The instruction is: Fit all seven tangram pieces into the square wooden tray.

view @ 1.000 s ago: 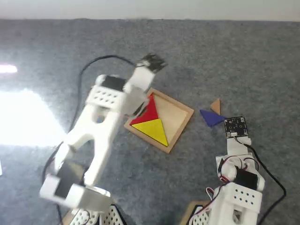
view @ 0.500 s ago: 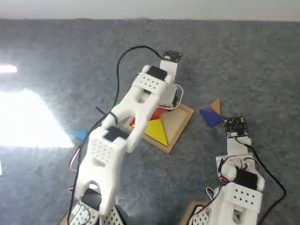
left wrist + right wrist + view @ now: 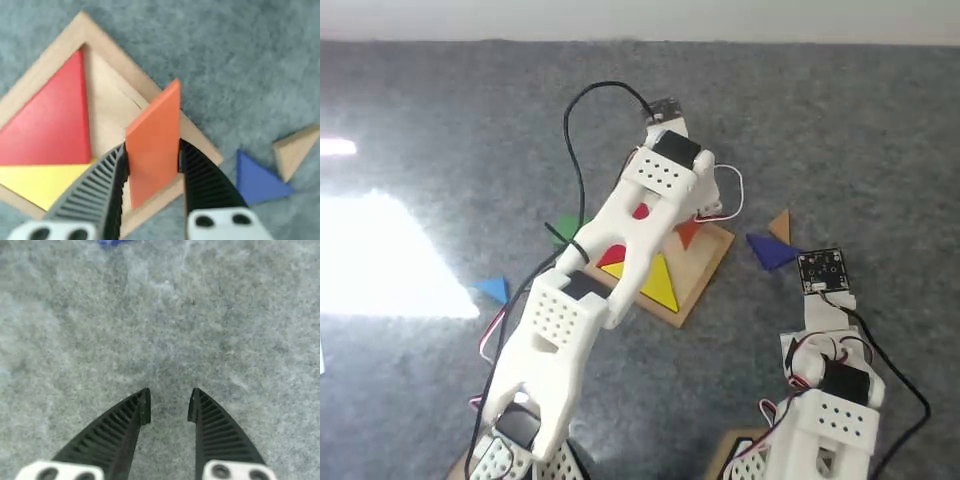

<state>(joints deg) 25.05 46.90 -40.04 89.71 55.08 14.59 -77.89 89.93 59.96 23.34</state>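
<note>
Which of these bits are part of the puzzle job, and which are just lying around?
Job: wooden tray, red triangle and yellow triangle inside it, orange piece in the left hand, dark blue triangle, tan triangle, green piece, light blue triangle.
Lying about: black cable, grey mat.

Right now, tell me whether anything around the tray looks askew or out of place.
The orange piece stands out: clamped in the left tool, it hangs across the rim of the tray instead of lying flat in the recess beside the red triangle and yellow triangle. Nothing looks damaged.
</note>
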